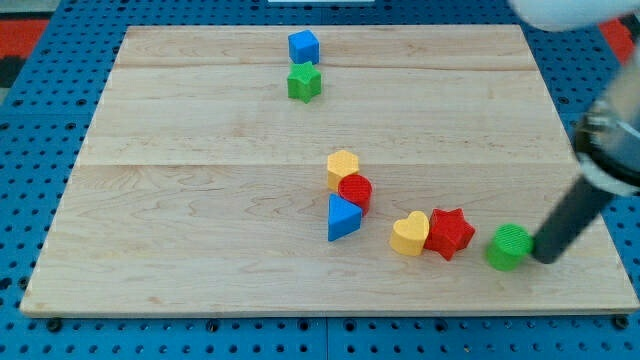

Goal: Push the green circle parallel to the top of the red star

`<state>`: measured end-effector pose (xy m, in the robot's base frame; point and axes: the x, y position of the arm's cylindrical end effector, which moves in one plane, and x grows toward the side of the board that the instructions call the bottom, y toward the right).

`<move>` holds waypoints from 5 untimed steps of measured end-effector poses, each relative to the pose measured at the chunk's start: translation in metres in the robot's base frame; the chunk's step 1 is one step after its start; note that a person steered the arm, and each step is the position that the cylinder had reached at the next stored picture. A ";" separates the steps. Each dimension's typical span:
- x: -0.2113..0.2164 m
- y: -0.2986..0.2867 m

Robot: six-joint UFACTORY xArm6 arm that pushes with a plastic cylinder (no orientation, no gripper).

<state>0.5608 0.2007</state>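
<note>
So here's where I'm at: my tip (545, 257) is parked right against the view's-right side of the green circle (510, 246), touching it or as good as. No claw on this rig, just the plain rod, so nothing opens, closes or holds anything; all I can do is shove.

The green circle sits near the view's bottom right of the wooden board (200, 200), just beside the red star (449, 232), with a small gap between them. The yellow heart (410, 234) is touching the star's other side.

Handling-wise, my guess is the circle is a light, rigid little puck that slides easily on the smooth wood. Being round, it'll likely squirt sideways if I hit it off-centre, so I'd want contact square on its wall, opposite the direction I want it to go. To get it level with the star's top, that means coming from the underside and pushing toward the view's top. From where I am now, a straight push would probably just ram it into the star.

Further off: the yellow hexagon (342, 168), red circle (355, 191) and blue triangle (343, 217) are clustered mid-board, and the blue cube (303, 46) and green star (304, 82) are up top.
</note>
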 end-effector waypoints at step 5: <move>-0.081 -0.041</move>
